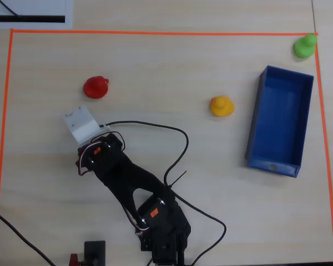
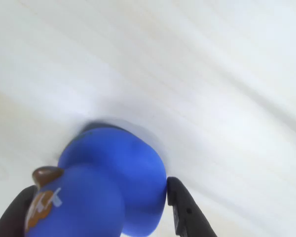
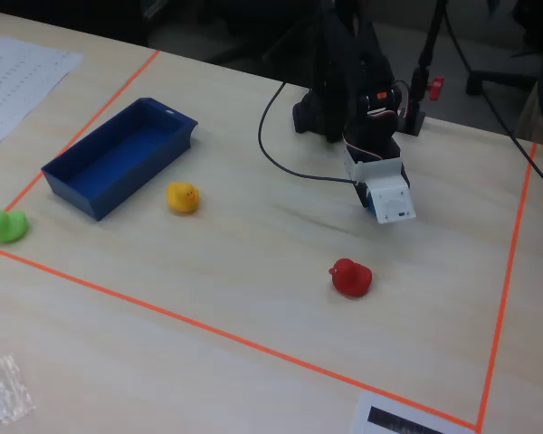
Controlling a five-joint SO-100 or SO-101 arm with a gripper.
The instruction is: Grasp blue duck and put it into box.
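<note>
In the wrist view the blue duck [image 2: 113, 182] with its brown-orange beak fills the lower left, just over the pale table. My gripper [image 2: 96, 202] is shut on it: the black fingers [image 2: 185, 210] press its two sides. In the overhead view the gripper [image 1: 82, 126] sits under its white camera mount, left of centre, and the duck is hidden beneath it. In the fixed view the gripper [image 3: 385, 201] is right of centre. The blue box [image 1: 254, 116] lies far off at the right, open and empty; in the fixed view it [image 3: 127, 185] lies at the left.
A red duck [image 1: 95, 87] sits close beyond the gripper. A yellow duck [image 1: 222, 106] sits left of the box. A green duck [image 1: 305, 46] stands at the far right corner on the orange tape border [image 1: 155, 32]. A black cable [image 1: 177, 138] loops across the table.
</note>
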